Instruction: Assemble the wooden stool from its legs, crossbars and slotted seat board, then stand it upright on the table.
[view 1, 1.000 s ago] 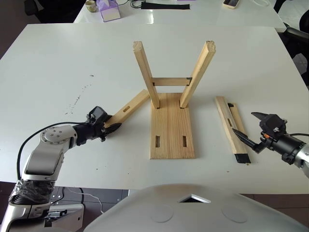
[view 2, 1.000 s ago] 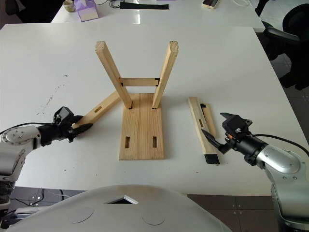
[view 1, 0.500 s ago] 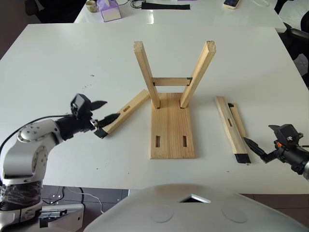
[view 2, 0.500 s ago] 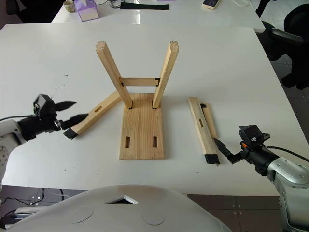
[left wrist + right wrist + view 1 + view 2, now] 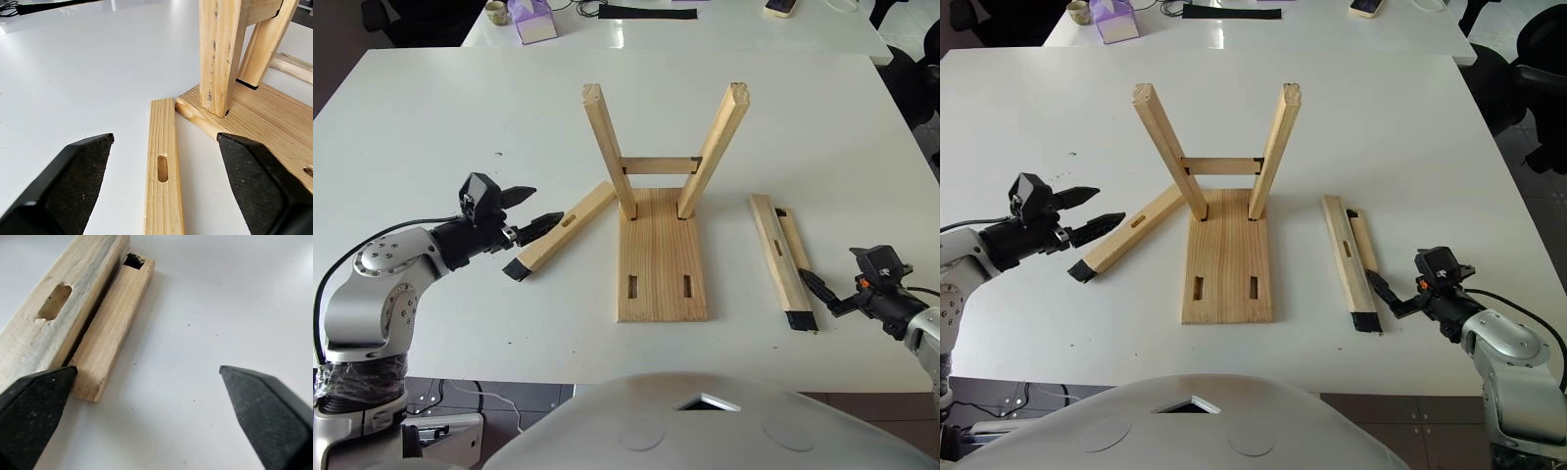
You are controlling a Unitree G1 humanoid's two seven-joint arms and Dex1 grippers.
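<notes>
The slotted seat board lies flat at the table's middle. Two legs stand in its far slots, joined by a crossbar. A loose leg with a black-capped end lies at an angle left of the board. My left gripper hovers open over that leg's near half, which lies between the fingers. Another loose leg and a short crossbar lie side by side right of the board. My right gripper is open with one finger at the crossbar's near end.
Two empty slots show in the seat board's near half. The white table has wide free room on its left and far sides. Its front edge runs close behind my right gripper. Small items sit on a second table behind.
My left gripper has opened, left the loose leg's capped end and risen; it now hangs over the leg. My right gripper has come down beside the short crossbar's near end.
</notes>
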